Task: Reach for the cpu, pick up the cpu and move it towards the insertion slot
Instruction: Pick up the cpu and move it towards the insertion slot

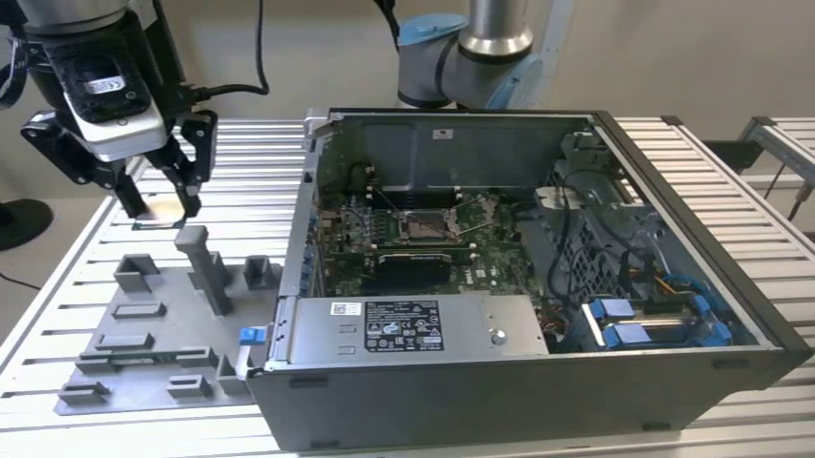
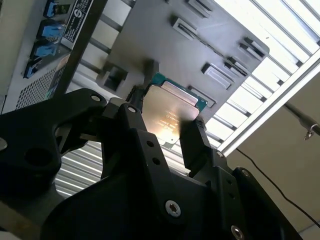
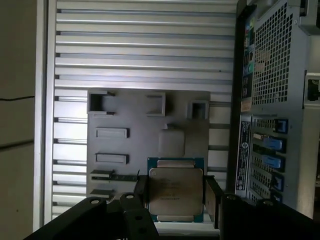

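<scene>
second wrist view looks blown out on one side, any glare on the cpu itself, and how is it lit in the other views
In the second wrist view the slatted table washes out to white, and the cpu between the gripper fingers carries a warm bright patch on its lid. In the first wrist view the cpu looks evenly lit and dim. In the exterior view it shows as a pale glowing spot.

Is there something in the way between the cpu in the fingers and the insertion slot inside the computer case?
The gripper holds the cpu above the slatted table. The case's side wall stands between it and the insertion slot. The case is open on top, and nothing visible covers the slot.
</scene>
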Tool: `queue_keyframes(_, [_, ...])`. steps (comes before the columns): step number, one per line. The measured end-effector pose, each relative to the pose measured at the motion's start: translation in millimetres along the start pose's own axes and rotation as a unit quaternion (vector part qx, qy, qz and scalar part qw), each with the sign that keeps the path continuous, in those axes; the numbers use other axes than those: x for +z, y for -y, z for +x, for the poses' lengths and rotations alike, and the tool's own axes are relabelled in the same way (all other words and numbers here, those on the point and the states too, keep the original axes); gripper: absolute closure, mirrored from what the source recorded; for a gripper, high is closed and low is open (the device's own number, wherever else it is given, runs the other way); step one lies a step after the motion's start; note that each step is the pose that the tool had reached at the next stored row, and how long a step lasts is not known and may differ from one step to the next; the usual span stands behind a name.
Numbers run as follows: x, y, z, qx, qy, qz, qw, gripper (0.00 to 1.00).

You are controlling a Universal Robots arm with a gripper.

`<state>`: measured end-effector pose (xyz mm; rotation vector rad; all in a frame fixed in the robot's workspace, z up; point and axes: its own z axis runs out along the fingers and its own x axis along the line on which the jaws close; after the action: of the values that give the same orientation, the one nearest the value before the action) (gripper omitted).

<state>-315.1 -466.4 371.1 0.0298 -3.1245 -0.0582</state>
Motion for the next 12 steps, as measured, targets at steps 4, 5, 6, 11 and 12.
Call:
queue_keyframes(4, [-0.1, 0.1, -5.1, 0.0, -0.0005, 0.0, 1.0, 1.0])
queue_keyframes(5, [-0.1, 0.1, -6.4, 0.0, -0.0006, 0.0001, 1.0, 1.0])
queue_keyframes(6, [-0.1, 0.2, -7.8, 0.0, -0.0007, 0.0001, 1.0, 1.0])
queue_keyframes(11, [-0.3, 0.3, -15.9, 0.0, -0.0012, 0.0001, 1.0, 1.0])
queue_keyframes(12, [-0.3, 0.4, -18.0, 0.0, -0.0013, 0.0001, 1.0, 1.0])
